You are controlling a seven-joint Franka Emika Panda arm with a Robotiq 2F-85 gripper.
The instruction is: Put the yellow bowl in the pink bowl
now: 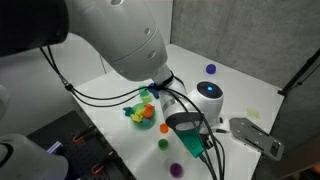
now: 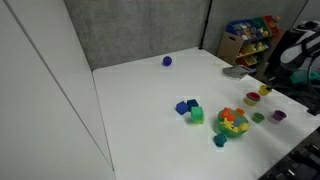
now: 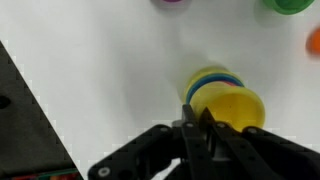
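The yellow bowl [image 3: 238, 106] fills the lower middle of the wrist view, tilted towards the camera. It also shows as a small yellow spot in an exterior view [image 2: 252, 98]. Thin coloured rims [image 3: 208, 78], blue, green and pinkish, show right behind it; I cannot tell whether the pink bowl is among them. No separate pink bowl shows. My gripper [image 3: 198, 113] has its fingers nearly together at the yellow bowl's left rim, apparently pinching it. In an exterior view the gripper [image 1: 188, 128] hides the bowl.
A small purple bowl [image 3: 172, 2], a green bowl [image 3: 290, 5] and an orange piece [image 3: 314, 40] lie close by. A multicoloured toy stack [image 2: 232, 122], blue and green blocks [image 2: 190, 109] and a blue ball [image 2: 167, 61] sit on the white table [image 2: 150, 90]. A dark mounting platform [image 3: 25, 110] borders the table.
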